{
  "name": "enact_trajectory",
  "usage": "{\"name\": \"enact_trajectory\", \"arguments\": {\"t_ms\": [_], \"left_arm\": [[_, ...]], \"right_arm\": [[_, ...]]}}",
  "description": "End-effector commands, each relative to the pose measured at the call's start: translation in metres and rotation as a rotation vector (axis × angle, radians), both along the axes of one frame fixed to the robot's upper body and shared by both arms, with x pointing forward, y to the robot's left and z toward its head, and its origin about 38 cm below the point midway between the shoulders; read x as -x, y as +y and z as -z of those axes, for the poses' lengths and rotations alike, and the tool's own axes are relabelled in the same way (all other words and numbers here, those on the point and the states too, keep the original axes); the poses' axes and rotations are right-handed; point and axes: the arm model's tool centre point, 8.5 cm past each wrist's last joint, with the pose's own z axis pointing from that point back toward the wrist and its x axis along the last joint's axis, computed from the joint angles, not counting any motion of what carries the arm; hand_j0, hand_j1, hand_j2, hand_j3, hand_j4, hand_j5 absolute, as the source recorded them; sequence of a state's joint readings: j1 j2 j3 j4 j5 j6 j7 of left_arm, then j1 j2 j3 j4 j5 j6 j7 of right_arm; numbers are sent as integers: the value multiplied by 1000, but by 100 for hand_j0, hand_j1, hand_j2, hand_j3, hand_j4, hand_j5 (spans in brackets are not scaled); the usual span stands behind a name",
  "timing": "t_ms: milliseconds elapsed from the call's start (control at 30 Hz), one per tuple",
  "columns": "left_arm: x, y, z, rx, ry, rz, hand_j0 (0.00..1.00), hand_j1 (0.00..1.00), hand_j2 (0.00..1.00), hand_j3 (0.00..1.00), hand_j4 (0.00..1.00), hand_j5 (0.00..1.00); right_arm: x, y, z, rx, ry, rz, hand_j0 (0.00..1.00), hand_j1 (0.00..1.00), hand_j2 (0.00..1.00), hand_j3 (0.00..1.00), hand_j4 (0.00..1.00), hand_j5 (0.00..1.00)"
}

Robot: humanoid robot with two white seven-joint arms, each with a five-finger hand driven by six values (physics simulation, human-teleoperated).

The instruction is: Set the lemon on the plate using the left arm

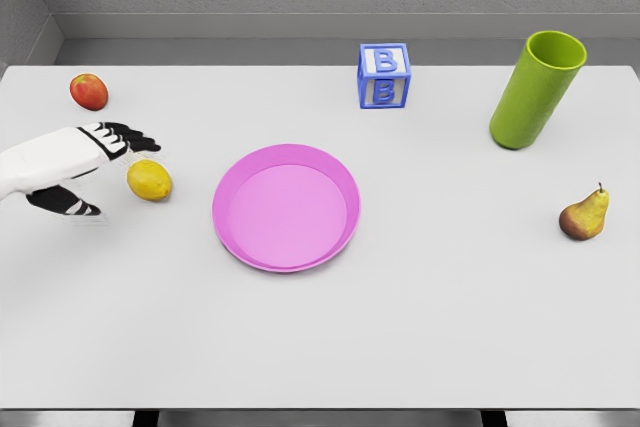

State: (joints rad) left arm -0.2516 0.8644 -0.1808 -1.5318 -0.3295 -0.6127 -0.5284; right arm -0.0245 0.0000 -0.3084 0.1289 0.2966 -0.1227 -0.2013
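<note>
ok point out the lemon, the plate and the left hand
lemon (149, 180), head view, middle of its yellow skin
plate (232, 179), head view, pink rim, left side
left hand (100, 162), head view, middle of hand

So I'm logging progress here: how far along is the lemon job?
Early. The left hand has reached the lemon, fingers open around it, no grip visible yet. The lemon sits on the table, left of the pink plate, which holds nothing. Grasping, carrying and placing remain.

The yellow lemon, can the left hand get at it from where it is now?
Probably yes: the left hand sits open right beside the yellow lemon, fingers spread around its left side, with nothing between them.
</note>
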Motion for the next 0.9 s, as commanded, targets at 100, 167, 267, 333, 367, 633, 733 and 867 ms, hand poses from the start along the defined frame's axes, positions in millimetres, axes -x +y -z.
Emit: {"name": "enact_trajectory", "arguments": {"t_ms": [100, 167, 267, 333, 367, 633, 733, 867], "left_arm": [[-12, 0, 21, -35, 77, -2, 100, 100, 100, 100, 100, 100], [-19, 11, 21, -38, 85, -37, 100, 100, 100, 100, 100, 100], [-23, 5, 28, -45, 105, -21, 100, 100, 100, 100, 100, 100], [-24, 8, 32, -47, 119, -33, 100, 100, 100, 100, 100, 100], [-27, 9, 29, -43, 113, -38, 100, 100, 100, 100, 100, 100], [-44, -5, 42, -59, 116, -39, 100, 100, 100, 100, 100, 100], [-47, -14, 43, -47, 112, -26, 100, 100, 100, 100, 100, 100], [-51, -35, 51, -54, 121, 17, 100, 100, 100, 100, 100, 100]], "right_arm": [[0, 0, 0, 0, 0, 0, 100, 100, 100, 100, 100, 100], [0, 0, 0, 0, 0, 0, 100, 100, 100, 100, 100, 100], [0, 0, 0, 0, 0, 0, 100, 100, 100, 100, 100, 100], [0, 0, 0, 0, 0, 0, 100, 100, 100, 100, 100, 100], [0, 0, 0, 1, 0, 1, 100, 100, 100, 100, 100, 100], [0, 0, 0, 1, 0, 1, 100, 100, 100, 100, 100, 100], [0, 0, 0, 1, 0, 1, 100, 100, 100, 100, 100, 100], [0, 0, 0, 1, 0, 1, 100, 100, 100, 100, 100, 100]]}}
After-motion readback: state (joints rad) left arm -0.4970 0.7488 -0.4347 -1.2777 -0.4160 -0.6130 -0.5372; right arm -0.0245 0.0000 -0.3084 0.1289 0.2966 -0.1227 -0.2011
